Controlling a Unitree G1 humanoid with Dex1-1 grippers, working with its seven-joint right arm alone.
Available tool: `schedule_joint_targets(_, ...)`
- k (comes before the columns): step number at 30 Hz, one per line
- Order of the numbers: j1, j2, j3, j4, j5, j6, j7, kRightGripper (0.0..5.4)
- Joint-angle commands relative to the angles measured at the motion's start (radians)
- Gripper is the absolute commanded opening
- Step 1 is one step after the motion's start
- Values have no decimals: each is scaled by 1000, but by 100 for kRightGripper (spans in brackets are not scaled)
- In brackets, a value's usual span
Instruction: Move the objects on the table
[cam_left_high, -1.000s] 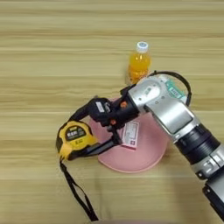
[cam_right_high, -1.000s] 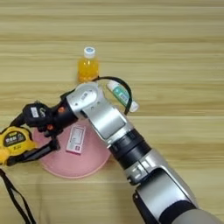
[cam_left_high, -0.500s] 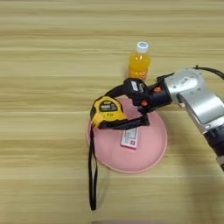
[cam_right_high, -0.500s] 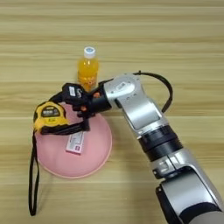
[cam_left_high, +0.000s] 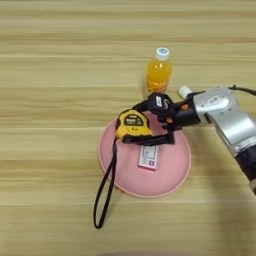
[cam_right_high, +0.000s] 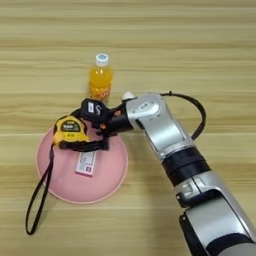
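Note:
My right gripper (cam_left_high: 137, 125) is shut on the yellow-and-black tape measure (cam_right_high: 69, 131), one black finger above it and one below. It holds the tape measure over the far-left part of a pink plate (cam_left_high: 172, 172). The black wrist strap (cam_left_high: 103, 197) trails over the plate's left rim onto the table (cam_left_high: 50, 75). The orange-juice bottle (cam_left_high: 159, 75) stands upright just behind the gripper. Only the white end of the glue-stick tube (cam_left_high: 184, 91) shows, behind my silver forearm (cam_left_high: 225, 115).
A small pink-and-white box (cam_left_high: 148, 156) lies flat in the middle of the plate, just in front of the tape measure. My forearm comes in from the right edge, crossing the table right of the plate.
The gripper has carried the tape measure to the right and a little farther away, from the table left of the plate to over the plate. The strap trailed along.

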Motion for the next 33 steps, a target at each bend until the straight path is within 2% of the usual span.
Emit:
schedule_joint_targets(1, -91, 17, -18, -21, 6, -44, -57, 406)
schedule_joint_targets(13, -92, 61, 1, -20, 4, -47, -65, 406)
schedule_joint_targets(31, -71, 54, 8, 15, -3, -69, -63, 406)
schedule_joint_targets(33, -72, 54, 8, 16, -2, -70, -63, 442)
